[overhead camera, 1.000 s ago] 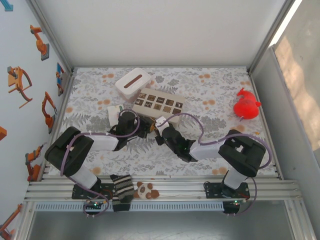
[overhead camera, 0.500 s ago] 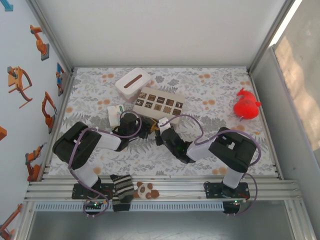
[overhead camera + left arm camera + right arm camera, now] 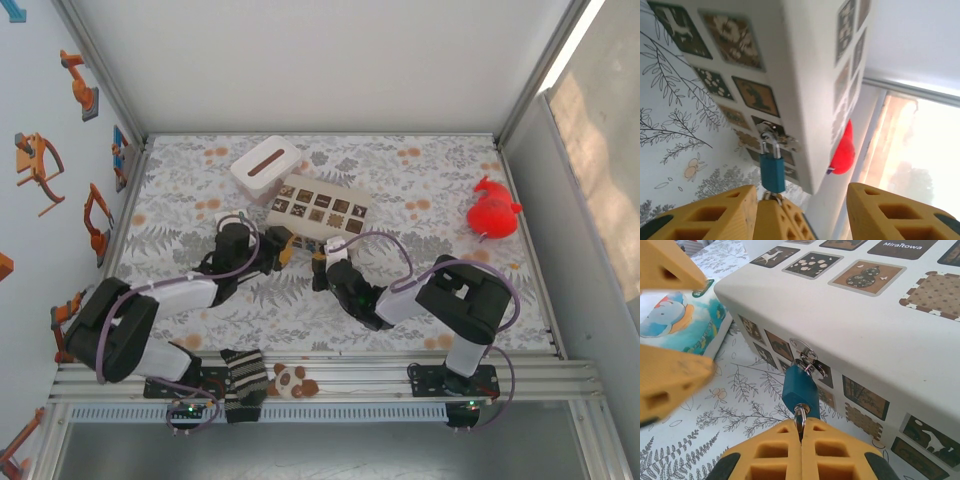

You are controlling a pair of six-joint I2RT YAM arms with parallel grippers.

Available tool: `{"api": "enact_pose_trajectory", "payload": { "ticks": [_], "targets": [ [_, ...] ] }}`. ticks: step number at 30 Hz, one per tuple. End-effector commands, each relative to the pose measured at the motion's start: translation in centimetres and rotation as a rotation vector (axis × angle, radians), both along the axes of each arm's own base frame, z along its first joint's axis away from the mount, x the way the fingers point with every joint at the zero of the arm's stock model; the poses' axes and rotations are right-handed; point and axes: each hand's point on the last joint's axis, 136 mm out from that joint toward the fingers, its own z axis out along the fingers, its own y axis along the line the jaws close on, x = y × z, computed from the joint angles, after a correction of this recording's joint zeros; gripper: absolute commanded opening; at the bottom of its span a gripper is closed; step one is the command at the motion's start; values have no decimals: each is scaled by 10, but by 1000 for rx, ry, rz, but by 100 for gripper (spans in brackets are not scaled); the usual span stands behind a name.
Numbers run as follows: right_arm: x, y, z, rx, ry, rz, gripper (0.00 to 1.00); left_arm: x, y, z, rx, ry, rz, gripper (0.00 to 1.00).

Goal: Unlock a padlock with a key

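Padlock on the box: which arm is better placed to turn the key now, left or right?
Right, probably. The right gripper is shut on the key, seated in the bottom of the teal padlock. The left gripper is open and grips nothing.

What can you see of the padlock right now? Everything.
The padlock is small, with a teal-blue body, apparently painted metal, and a silvery shackle. It hangs body-down from a metal hasp on the side wall of the beige box. The shackle is threaded through the hasp and looks seated in the body, so locked as far as I can tell. A key sits in its bottom keyhole, pinched by the right gripper.
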Motion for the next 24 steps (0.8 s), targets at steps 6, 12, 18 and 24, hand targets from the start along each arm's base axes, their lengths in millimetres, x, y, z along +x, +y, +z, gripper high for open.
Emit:
{"api": "enact_pose_trajectory", "payload": {
  "ticks": [6,12,18,24],
  "targets": [
    [-10,11,10,-73,-70,135,0,-11,26,-4,103,27,-8,54],
    [-26,9,-2,-382,-214,308,0,-10,24,-1,82,45,-35,54],
    [-37,9,-19,-746,-424,386,0,-14,18,-4,67,60,-74,53],
    [-34,9,-22,-868,-488,407,0,-18,2,-12,56,83,-115,48]
  ]
}}
